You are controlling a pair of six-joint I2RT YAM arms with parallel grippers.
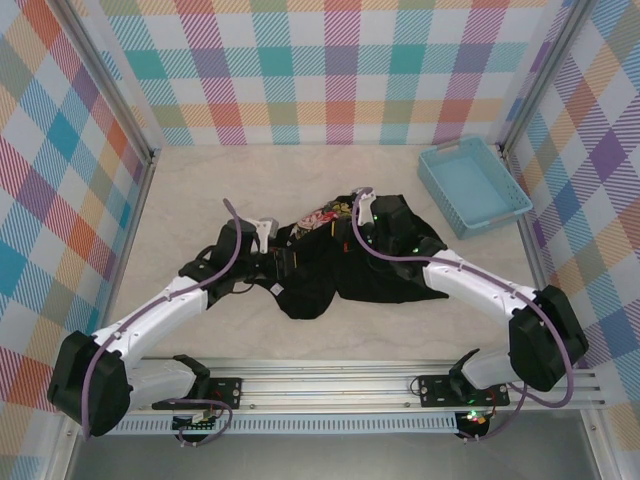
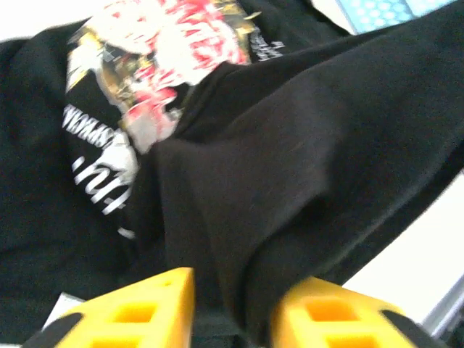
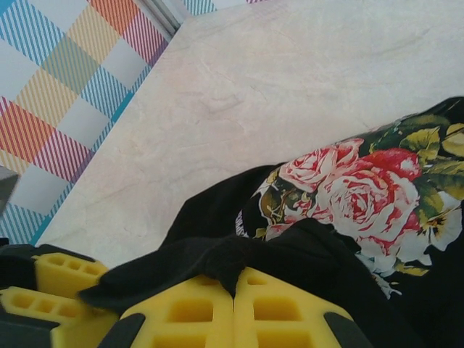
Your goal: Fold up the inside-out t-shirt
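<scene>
Yellow-fingered right gripper (image 3: 235, 284) pressed together, pinching black short-sleeved cloth t-shirt (image 3: 319, 254).
Left gripper (image 2: 233, 297) part-spread, shirt fold between its jaws.

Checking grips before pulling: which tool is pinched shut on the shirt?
The right tool, fingers pressed together on the t-shirt; the left tool has its fingers apart.

Left arm (image 1: 160, 305): I see it reaching forward and inward from its base, wrist low.
Left gripper (image 2: 235, 290): jaws apart, with a yellow finger (image 2: 145, 304) on either side of a fold of the inside-out t-shirt (image 2: 290, 159).
Right arm (image 1: 480, 285): I see it stretched inward toward the left arm, elbow out at the right, wrist angled down.
Right gripper (image 3: 233, 286): fingers pressed together, with an edge of the black cloth pinched at their tips.
</scene>
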